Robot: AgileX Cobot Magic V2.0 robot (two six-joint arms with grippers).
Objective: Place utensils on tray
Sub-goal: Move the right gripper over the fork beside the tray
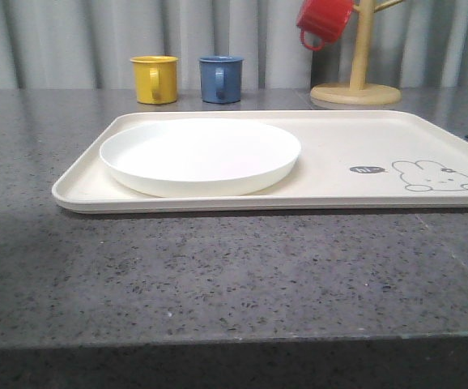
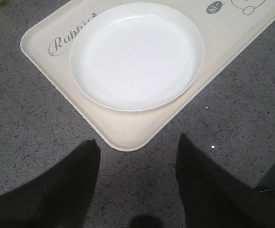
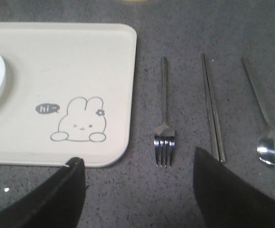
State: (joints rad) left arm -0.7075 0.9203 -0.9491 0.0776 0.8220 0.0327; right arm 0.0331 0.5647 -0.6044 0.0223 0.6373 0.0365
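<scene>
- Silver cutlery is seen lying on the grey worktop (image 3: 175, 199) just beside the tray (image 3: 56, 52), on the robot's right: a fork (image 3: 164, 128) nearest the rim, then a pair of chopsticks, then a spoon (image 3: 270, 142) furthest out. All three lie roughly parallel and apart from one another.
- Nothing metal has yet been placed on the tray; a white plate (image 1: 200, 156) rests on its left half, and the bunny-printed right half is bare.
- The fork is judged the natural first pick. It should be taken across its thin handle, with the fingertips brought fully down to the worktop, as the metal lies flat and may slip.
- It would best be set on the bare printed area, clear of the plate.
- The right gripper (image 3: 137, 190) is held with its jaws wide apart above the fork's tines, gripping and touching nothing.
- The left gripper (image 2: 137, 180) hangs over the tray's near corner, jaws likewise spread wide and empty.
</scene>
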